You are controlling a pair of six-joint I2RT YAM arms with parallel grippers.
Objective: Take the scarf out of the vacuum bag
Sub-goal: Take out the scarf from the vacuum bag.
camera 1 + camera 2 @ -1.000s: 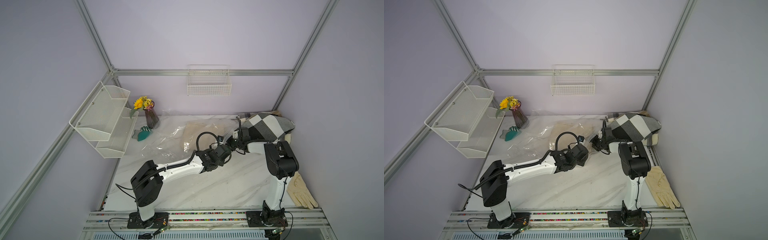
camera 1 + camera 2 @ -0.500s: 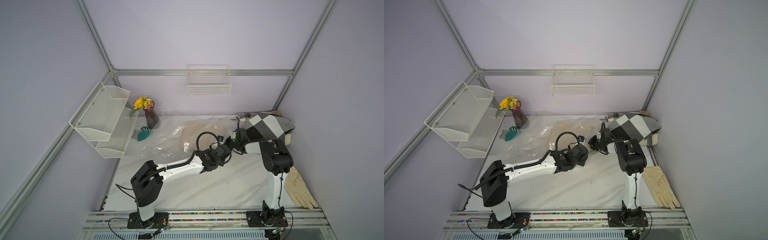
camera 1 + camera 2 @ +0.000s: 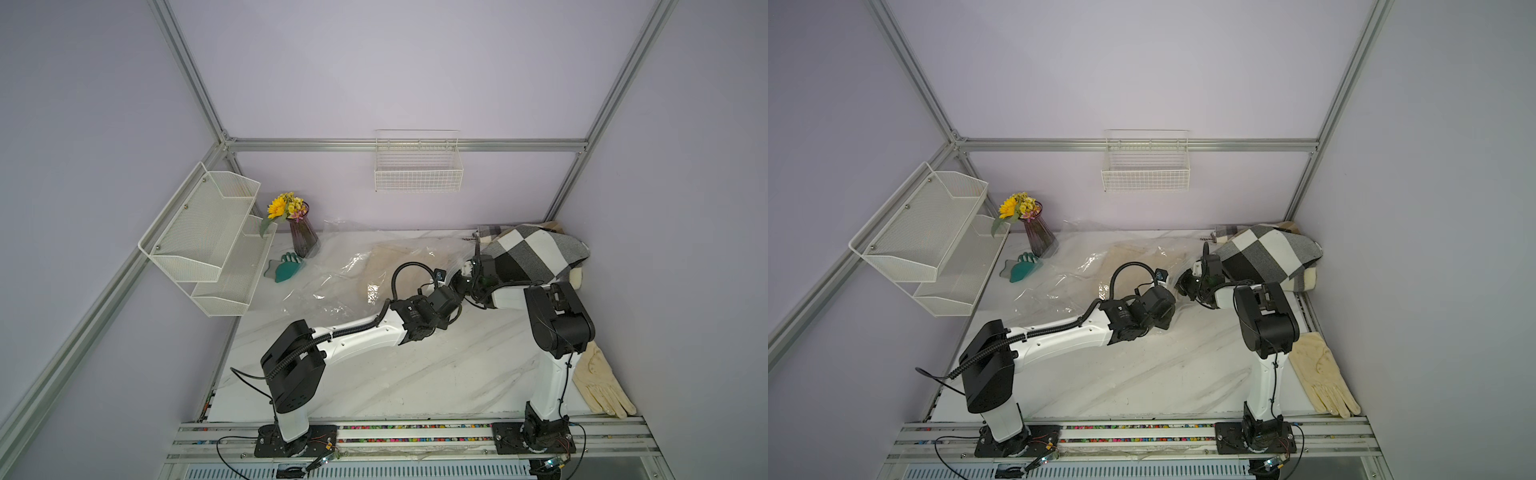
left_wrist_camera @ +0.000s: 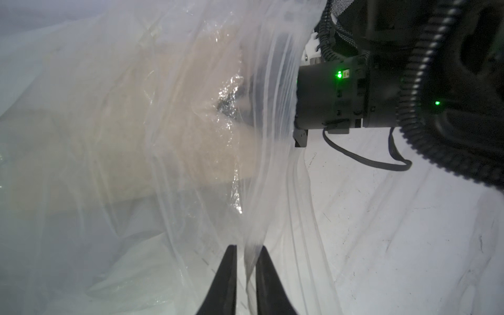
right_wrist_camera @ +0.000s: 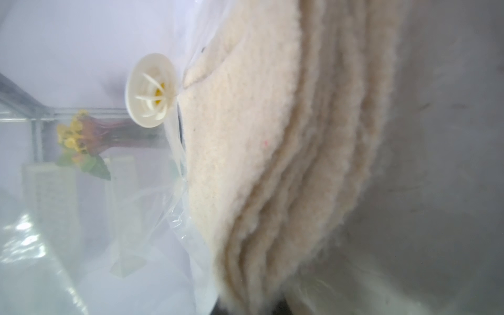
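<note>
1. Left hand pinches the vacuum bag at its mouth; right hand is clenched on the scarf inside.
2. Expect soft, light, limp fabric: keep your hold across every folded layer, because the film looks slippery.

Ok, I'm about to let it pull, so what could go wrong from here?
1. The left gripper pinches only a thin fold of the bag. It may slip, and the bag would then travel with the scarf.
2. The right gripper, inside the bag, seems to hold just the scarf's edge layers, so the folds could come apart.
3. The bag lies beside the vase and might tip it if dragged.
</note>
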